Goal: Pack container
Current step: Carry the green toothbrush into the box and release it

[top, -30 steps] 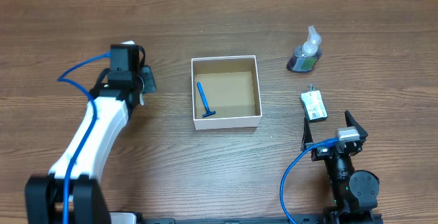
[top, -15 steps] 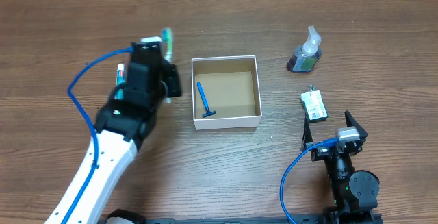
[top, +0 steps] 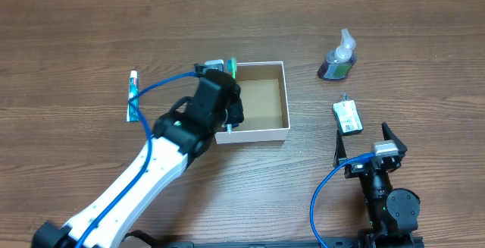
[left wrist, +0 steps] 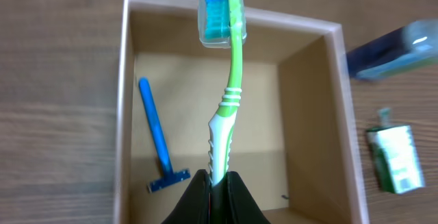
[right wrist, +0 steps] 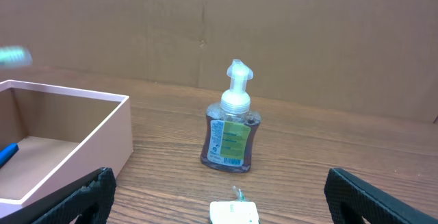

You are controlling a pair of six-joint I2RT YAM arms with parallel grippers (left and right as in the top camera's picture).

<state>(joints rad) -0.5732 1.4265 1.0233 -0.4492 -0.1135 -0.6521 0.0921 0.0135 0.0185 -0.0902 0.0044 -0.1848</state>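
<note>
- Toothbrush (left wrist: 229, 101) status? Who has it?
- The left gripper (left wrist: 217, 179) does. Its jaws are closed hard on the very end of the white-and-green handle, and the capped head points away from the wrist.
- And the container (left wrist: 308, 128)?
- It sits mid-table, directly under that wrist. The blue razor (left wrist: 159, 142) lies inside along the left wall, and the brown floor to its right is bare.
- So how should the drop go?
- Lower before letting go. In the wrist view the brush head seems to sit over the far rim. Height is hard to judge from that angle, so I can't say whether it would clear the wall. I'd draw the brush back a touch and keep it parallel to the razor. Then bring it down onto the bare strip and only part the fingers once the head is close to the floor.
- Right side?
- The right gripper (top: 364, 140) is spread wide and holds nothing, parked near the table's edge. The white-and-green packet (top: 347, 117) is just beyond it. The soap bottle (top: 339, 57) is farther off, and the toothpaste tube (top: 133, 96) lies on the left side of the table.
</note>
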